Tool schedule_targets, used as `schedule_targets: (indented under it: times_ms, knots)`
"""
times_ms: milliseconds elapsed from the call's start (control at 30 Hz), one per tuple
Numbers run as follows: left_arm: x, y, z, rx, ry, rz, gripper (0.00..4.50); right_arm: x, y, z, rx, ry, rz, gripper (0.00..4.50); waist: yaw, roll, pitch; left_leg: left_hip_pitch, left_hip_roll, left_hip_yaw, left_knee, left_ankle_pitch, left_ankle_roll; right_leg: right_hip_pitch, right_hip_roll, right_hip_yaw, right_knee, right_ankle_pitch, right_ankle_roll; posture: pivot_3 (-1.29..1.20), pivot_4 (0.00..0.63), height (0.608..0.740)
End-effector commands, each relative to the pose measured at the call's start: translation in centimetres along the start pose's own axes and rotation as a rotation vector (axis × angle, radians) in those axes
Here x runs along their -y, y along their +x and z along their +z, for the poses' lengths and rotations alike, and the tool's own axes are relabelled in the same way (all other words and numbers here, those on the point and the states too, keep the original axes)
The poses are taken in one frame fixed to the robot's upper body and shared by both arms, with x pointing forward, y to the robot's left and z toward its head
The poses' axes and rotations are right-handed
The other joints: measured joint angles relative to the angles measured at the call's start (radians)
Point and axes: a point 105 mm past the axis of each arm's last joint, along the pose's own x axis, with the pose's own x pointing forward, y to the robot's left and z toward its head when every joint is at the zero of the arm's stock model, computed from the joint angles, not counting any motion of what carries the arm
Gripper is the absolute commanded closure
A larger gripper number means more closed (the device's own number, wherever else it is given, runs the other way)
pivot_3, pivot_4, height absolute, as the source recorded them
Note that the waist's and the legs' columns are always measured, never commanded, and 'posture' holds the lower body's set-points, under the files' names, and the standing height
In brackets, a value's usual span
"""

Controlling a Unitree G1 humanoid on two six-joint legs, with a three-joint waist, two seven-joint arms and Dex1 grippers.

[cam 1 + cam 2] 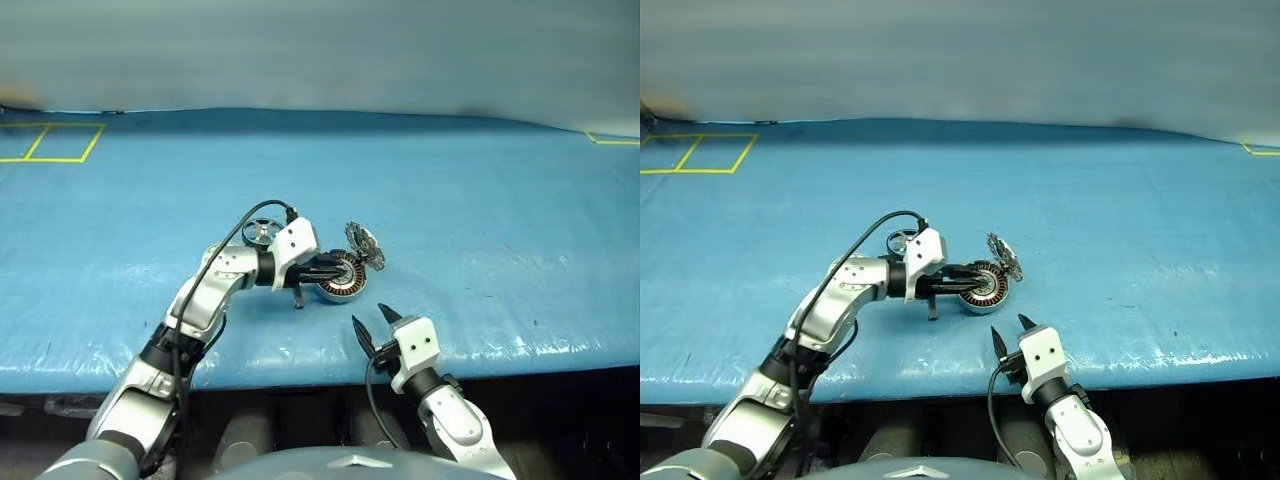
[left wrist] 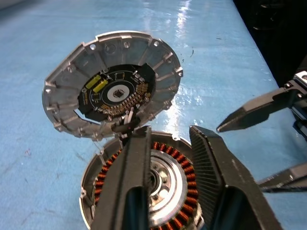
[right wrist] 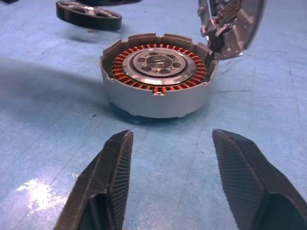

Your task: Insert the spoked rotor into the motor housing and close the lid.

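Observation:
The motor housing is a short silver cup with copper windings around a central hub, standing on the blue surface. Its lid stands tilted open on the hinge at the far right rim, patterned underside facing the cup. The spoked rotor lies flat behind my left wrist, apart from the housing. My left gripper reaches in from the left, its fingers a narrow gap apart just over the hub, holding nothing. My right gripper stands open in front of the housing, short of it.
The blue sheet covers the whole table, and its front edge runs just under my right gripper. Yellow tape lines mark the far left corner. A black cable loops over my left forearm.

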Motion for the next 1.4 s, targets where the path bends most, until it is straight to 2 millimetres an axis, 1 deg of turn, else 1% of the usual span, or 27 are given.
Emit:
schedule_targets:
  times_ms: [33,133,200,267,300,367,467,533,633,867,1000,1200,1400]
  knots:
    - [0.4,-1.3,-0.5,0.024,-0.024,0.082,4.50,0.0,0.3,2.7,0.029,-0.003,0.013,2.89,0.001,0.000,0.000,0.000,0.000,0.000,0.000,0.000,0.000,0.000,0.000,0.000,0.000,0.000,0.000,0.00,0.150,0.740]
    - [0.7,-1.8,-1.2,0.071,-0.063,0.174,4.50,-0.4,0.8,3.3,-0.042,-0.036,0.049,3.87,0.009,0.000,0.000,0.000,-0.001,0.000,0.000,0.000,0.000,0.000,-0.002,0.000,0.000,0.000,0.000,0.00,0.150,0.740]
    - [1.4,-2.1,-1.8,0.102,-0.053,0.232,4.50,-0.5,1.4,4.2,-0.070,-0.105,0.060,4.48,0.011,0.000,0.000,0.000,-0.001,0.000,0.000,0.000,0.001,0.000,-0.003,-0.001,-0.001,0.000,0.001,0.00,0.150,0.740]
    - [3.0,-2.2,-2.7,0.139,-0.062,0.275,4.50,-0.6,2.5,6.1,-0.071,-0.146,0.046,4.48,0.008,0.000,0.001,0.000,-0.001,0.000,0.000,0.000,0.001,0.000,-0.005,-0.002,-0.001,0.001,0.000,0.00,0.150,0.740]
    - [3.6,-2.2,-2.8,0.160,-0.078,0.287,4.50,-1.0,2.9,6.8,-0.077,-0.135,0.063,4.48,0.005,0.000,0.001,0.000,-0.001,0.000,0.000,0.000,0.001,-0.001,-0.005,-0.002,-0.001,0.001,-0.001,0.00,0.150,0.740]
    - [4.3,-2.1,-2.4,0.238,-0.109,0.284,4.50,-1.5,3.4,7.1,-0.112,-0.124,0.091,4.48,0.007,0.000,0.001,-0.001,-0.001,0.001,-0.001,0.000,0.001,-0.002,-0.006,-0.003,-0.001,0.002,-0.002,0.00,0.150,0.740]
    - [4.7,-2.2,-2.8,0.230,-0.051,0.338,4.50,-1.4,4.6,7.5,-0.161,-0.147,0.072,4.48,0.018,0.001,0.001,0.000,-0.001,-0.004,-0.001,0.000,0.000,-0.003,-0.007,-0.009,-0.003,0.002,-0.003,0.00,0.150,0.740]
    - [4.7,-2.2,-2.9,0.234,-0.046,0.353,4.50,-1.3,5.0,7.7,-0.180,-0.146,0.064,4.48,0.017,0.002,0.001,-0.001,-0.001,-0.004,-0.001,0.000,0.000,0.000,-0.007,-0.009,-0.003,0.002,-0.004,0.00,0.150,0.740]
    - [4.9,-2.2,-3.0,0.259,-0.030,0.378,4.50,-1.2,5.7,7.5,-0.228,-0.153,0.052,4.48,0.014,0.002,0.001,-0.001,-0.002,-0.003,-0.001,0.000,0.001,0.000,-0.007,-0.009,-0.003,0.002,-0.004,0.00,0.150,0.740]
    - [5.4,-1.9,-4.8,0.234,-0.006,0.371,4.50,-0.9,6.9,6.5,-0.300,-0.155,0.035,4.48,0.002,0.003,0.002,-0.002,-0.002,-0.003,-0.005,0.000,0.000,-0.001,-0.007,-0.010,-0.003,0.002,-0.004,0.00,0.150,0.740]
    - [5.3,-1.9,-5.6,0.227,-0.008,0.378,4.50,-1.0,7.4,6.5,-0.302,-0.154,0.034,4.48,0.001,0.003,0.002,-0.002,-0.002,-0.003,-0.005,0.000,0.000,-0.001,-0.006,-0.011,-0.004,0.002,-0.004,0.00,0.150,0.740]
    - [5.1,-2.0,-6.1,0.220,-0.029,0.407,4.50,-1.4,7.8,6.6,-0.293,-0.147,0.038,4.48,0.000,0.003,0.002,-0.002,-0.002,-0.003,-0.005,0.000,0.000,-0.001,-0.006,-0.011,-0.004,0.002,-0.004,0.00,0.150,0.740]
    - [5.0,-2.0,-6.1,0.218,-0.034,0.415,4.50,-1.1,7.6,6.2,-0.312,-0.150,0.034,4.48,0.000,0.004,0.003,-0.002,-0.002,-0.003,-0.005,0.000,0.000,-0.001,-0.006,-0.011,-0.004,0.002,-0.004,0.00,0.150,0.740]
